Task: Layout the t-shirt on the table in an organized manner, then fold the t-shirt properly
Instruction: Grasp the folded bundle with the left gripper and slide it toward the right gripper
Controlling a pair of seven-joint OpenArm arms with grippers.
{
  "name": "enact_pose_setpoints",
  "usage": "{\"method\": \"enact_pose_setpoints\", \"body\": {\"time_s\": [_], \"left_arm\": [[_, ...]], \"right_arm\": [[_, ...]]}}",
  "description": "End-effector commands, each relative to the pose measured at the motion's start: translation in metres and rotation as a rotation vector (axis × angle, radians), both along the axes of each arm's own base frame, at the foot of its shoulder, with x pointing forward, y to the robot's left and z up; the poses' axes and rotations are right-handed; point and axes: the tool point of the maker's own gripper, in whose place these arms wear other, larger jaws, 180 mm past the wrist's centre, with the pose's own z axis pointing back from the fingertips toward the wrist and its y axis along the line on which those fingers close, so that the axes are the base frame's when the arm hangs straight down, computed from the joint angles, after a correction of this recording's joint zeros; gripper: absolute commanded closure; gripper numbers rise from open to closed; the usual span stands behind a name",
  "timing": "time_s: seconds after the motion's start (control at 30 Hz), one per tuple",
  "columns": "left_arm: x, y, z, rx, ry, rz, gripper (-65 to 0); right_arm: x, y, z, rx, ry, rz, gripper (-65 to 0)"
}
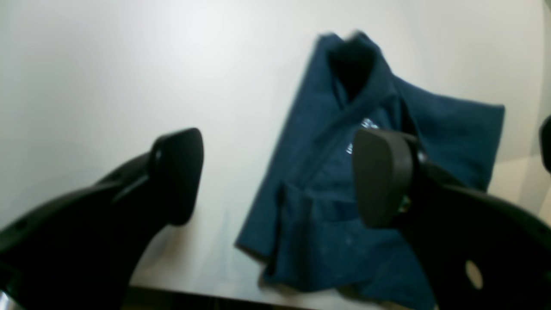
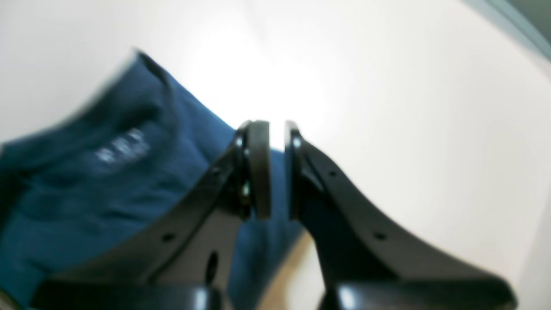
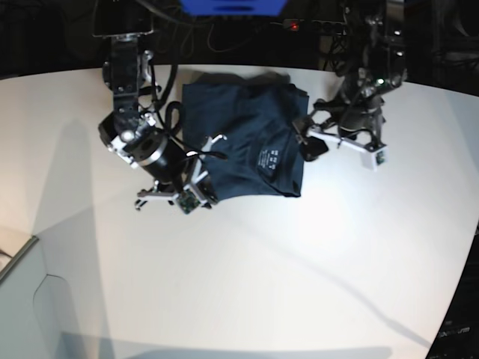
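The dark navy t-shirt (image 3: pixel 243 138) lies on the white table (image 3: pixel 314 262) near its far edge, partly folded into a rough rectangle, with a small pale print (image 3: pixel 268 159) facing up. My left gripper (image 3: pixel 308 143) hovers at the shirt's right edge. In the left wrist view its fingers (image 1: pixel 178 172) stand wide apart, the left gripper (image 1: pixel 280 176) open and empty above the t-shirt (image 1: pixel 327 172). My right gripper (image 3: pixel 211 146) sits over the shirt's left edge. In the right wrist view the right gripper (image 2: pixel 277 168) is shut to a thin slit with no cloth in it, and the t-shirt (image 2: pixel 107 172) lies below.
The table's far edge (image 1: pixel 193 297) runs just under the left gripper in the left wrist view. A pale box (image 3: pixel 22 277) sits off the table at lower left. Cables and a blue object (image 3: pixel 232 6) lie behind the far edge.
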Motion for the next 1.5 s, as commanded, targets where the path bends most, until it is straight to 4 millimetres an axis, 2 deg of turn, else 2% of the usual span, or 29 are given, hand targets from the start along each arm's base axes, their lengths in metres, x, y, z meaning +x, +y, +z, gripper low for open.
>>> {"method": "enact_pose_setpoints", "body": {"time_s": [0.0, 0.17, 0.27, 0.4, 0.53, 0.67, 0.83, 0.93, 1.0, 1.13, 1.2, 1.33, 1.4, 1.47], "left_arm": [[0.010, -0.007, 0.007, -0.005, -0.035, -0.015, -52.3], [0.020, -0.034, 0.001, -0.022, -0.027, -0.085, -52.3], [0.027, -0.035, 0.000, -0.020, -0.026, -0.086, -52.3], [0.031, -0.033, -0.007, -0.015, -0.013, -0.086, -52.4], [0.034, -0.029, -0.021, -0.006, 0.022, -0.084, -52.4], [0.042, -0.031, -0.022, -0.007, 0.021, -0.089, -52.4], [0.049, -0.031, -0.031, -0.002, 0.046, -0.088, -52.3], [0.042, -0.030, -0.044, 0.000, 0.084, -0.088, -51.9], [0.039, -0.029, -0.050, 0.002, 0.103, -0.087, -47.5], [0.033, -0.031, -0.064, 0.014, 0.146, -0.107, -30.0], [0.028, -0.034, -0.074, 0.020, 0.176, -0.124, -27.1], [0.032, -0.041, -0.080, 0.046, 0.192, -0.169, -26.4], [0.037, -0.043, -0.081, 0.078, 0.189, -0.214, -22.8], [0.042, -0.048, -0.079, 0.107, 0.181, -0.266, -16.2]], "right_arm": [[0.006, 0.001, 0.005, 0.022, -0.019, 0.000, -4.9], [0.013, -0.015, -0.033, 0.038, 0.091, -0.052, -4.9], [0.015, -0.018, -0.053, 0.051, 0.156, -0.068, -4.9], [0.013, -0.024, -0.060, 0.056, 0.178, -0.087, -4.9], [0.018, -0.029, -0.036, 0.045, 0.102, -0.097, -4.9], [0.017, -0.036, -0.001, 0.022, -0.002, -0.111, -4.9], [0.005, -0.041, 0.018, 0.004, -0.057, -0.119, -4.9], [0.000, -0.043, 0.026, -0.004, -0.078, -0.122, -4.9], [-0.002, -0.045, 0.030, -0.009, -0.089, -0.123, -4.9], [-0.003, -0.055, 0.040, -0.023, -0.116, -0.149, -4.9], [-0.002, -0.060, 0.045, -0.028, -0.132, -0.162, -4.9], [0.000, -0.072, 0.056, -0.039, -0.163, -0.190, -4.9], [0.001, -0.080, 0.062, -0.046, -0.179, -0.214, -4.9], [0.001, -0.091, 0.068, -0.056, -0.194, -0.242, -4.9]]}}
